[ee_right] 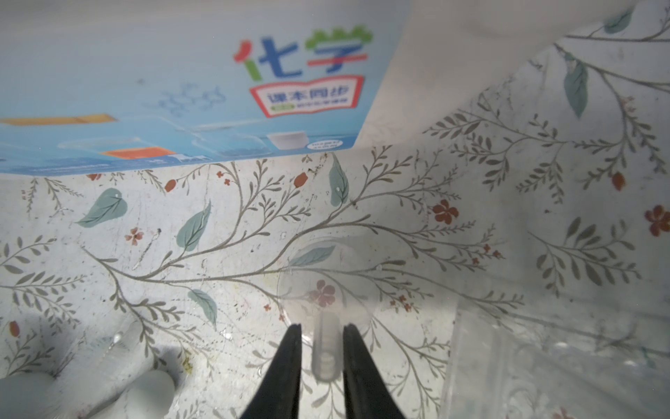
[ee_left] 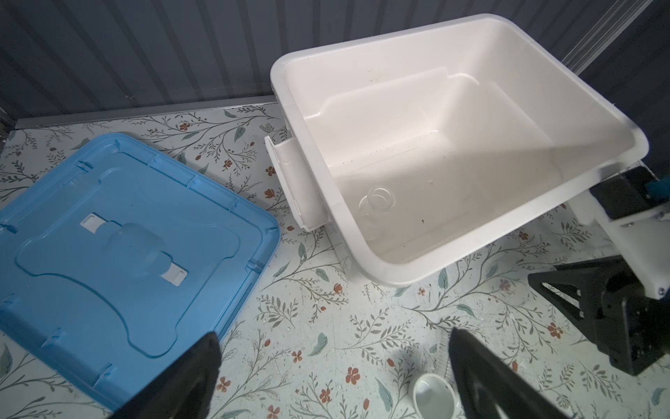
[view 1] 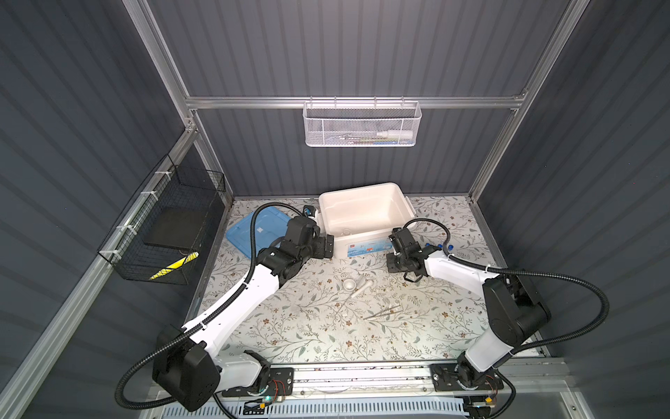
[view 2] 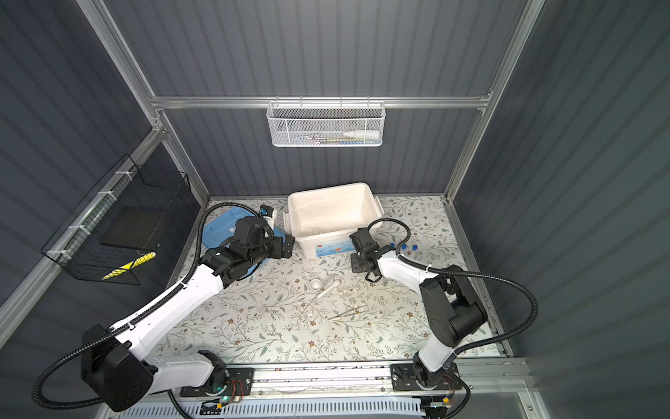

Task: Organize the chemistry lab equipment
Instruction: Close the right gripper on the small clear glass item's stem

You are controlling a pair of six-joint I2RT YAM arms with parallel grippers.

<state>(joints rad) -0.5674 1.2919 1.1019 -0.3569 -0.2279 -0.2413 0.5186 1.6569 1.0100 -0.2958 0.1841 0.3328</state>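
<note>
My right jaws stand nearly closed round a clear ribbed piece (ee_right: 326, 348) on the table (ee_right: 235, 225) near the box (ee_right: 417, 54) (held or not, I cannot tell); left jaws gape. If pinched off-centre, it might squirt away.

We see the small white mortar (view 1: 349, 284) and pestle (view 1: 360, 289) lying near the right pincer (view 1: 393, 265), toward the robot's base; beyond them, perhaps tweezers (view 1: 384, 312).

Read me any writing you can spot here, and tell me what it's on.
"化学": large coloured characters on the label on the cream box.
"课本同步": in the red-framed banner beneath, same label.
Label's smaller print: too blurred to read.
Nothing else legible.
</note>
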